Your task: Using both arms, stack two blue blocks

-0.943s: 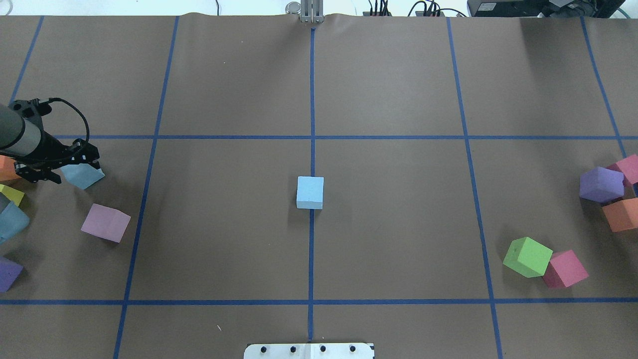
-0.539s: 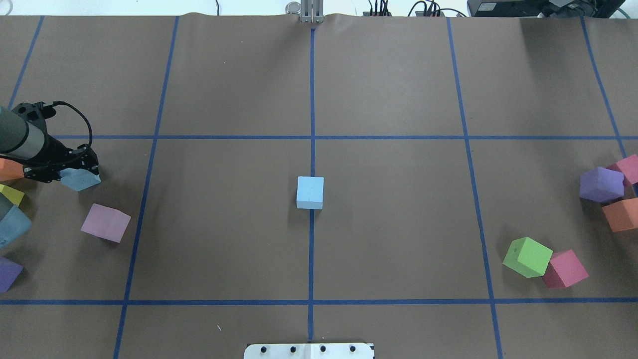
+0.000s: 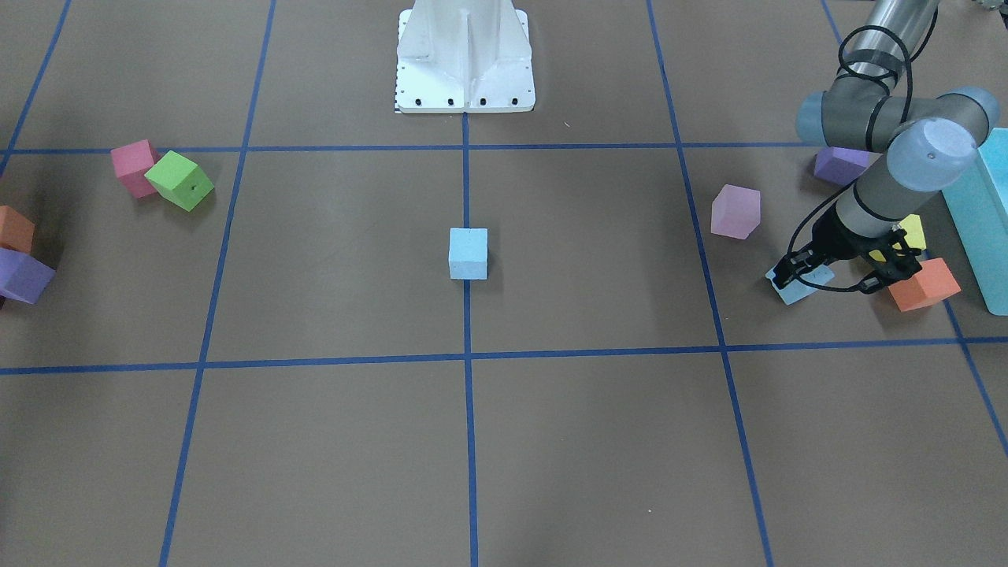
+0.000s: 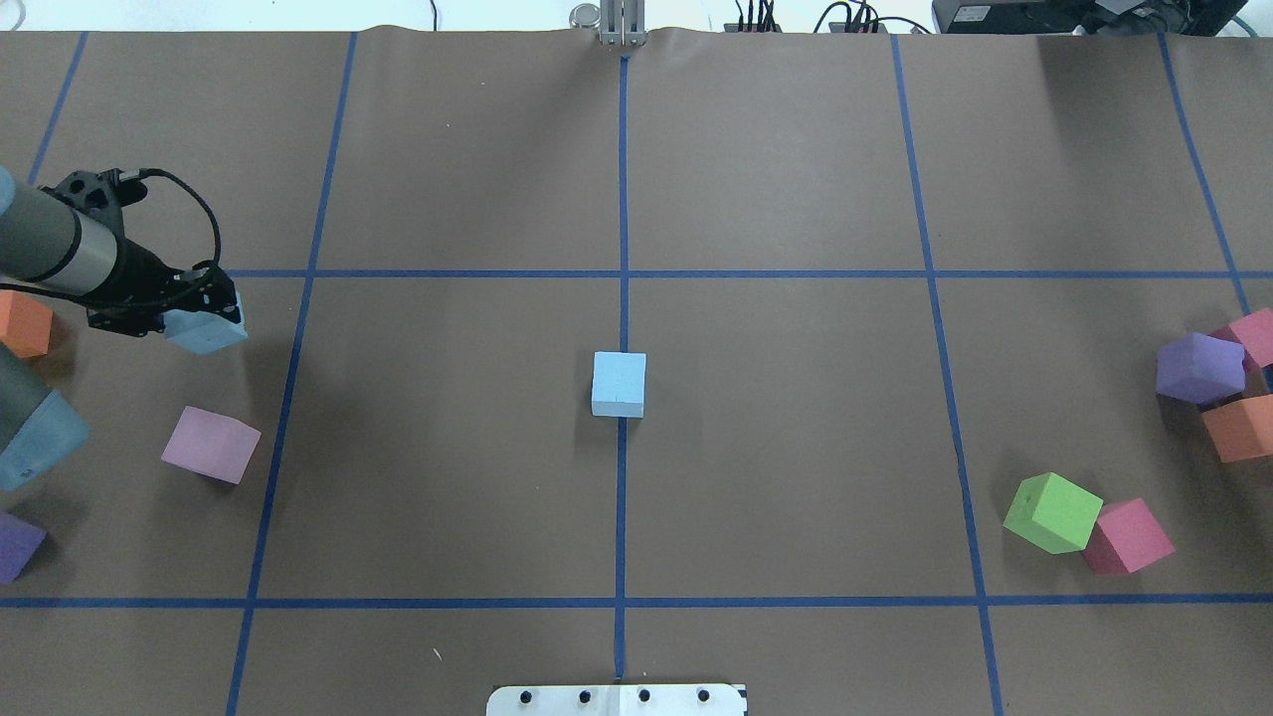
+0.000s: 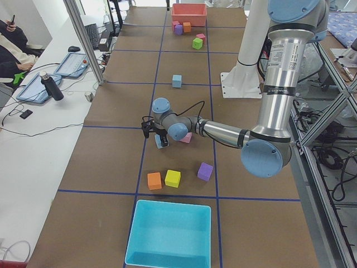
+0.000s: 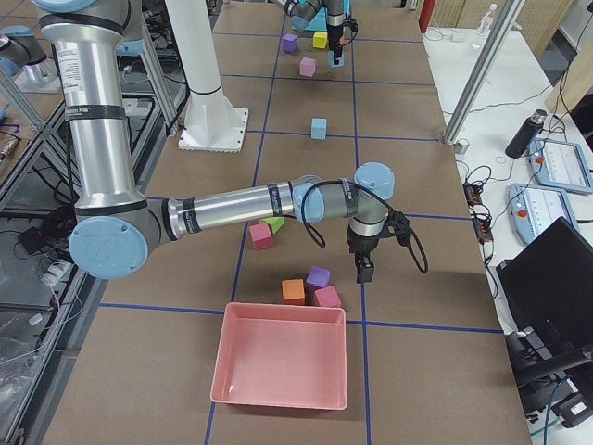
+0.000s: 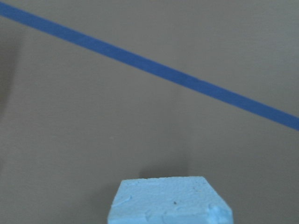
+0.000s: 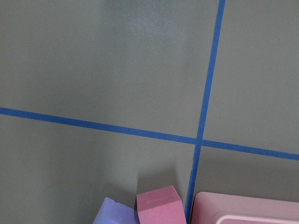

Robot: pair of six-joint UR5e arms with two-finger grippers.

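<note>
One sky-blue block [image 4: 619, 384] sits on the centre line of the table; it also shows in the front view [image 3: 468, 253]. My left gripper [image 4: 211, 310] is shut on the second blue block [image 4: 204, 331] at the table's left side and holds it just above the paper. The front view shows that block [image 3: 797, 288] under the black fingers, and the left wrist view shows its top [image 7: 170, 203] at the bottom edge. My right gripper [image 6: 367, 271] shows in the exterior right view, low over the table near a purple cube; I cannot tell whether it is open or shut.
A pale purple cube [image 4: 211, 445], an orange cube [image 4: 22, 324] and a purple cube [image 4: 15, 545] lie around the left arm, beside a teal box [image 3: 980, 213]. Green [image 4: 1052, 512], pink [image 4: 1127, 537], purple [image 4: 1199, 368] and orange [image 4: 1241, 428] cubes lie right. A pink bin [image 6: 283, 357] stands there.
My left gripper closed on the blue block at the left and has moved with it up and toward the centre. The centre block has not moved.
</note>
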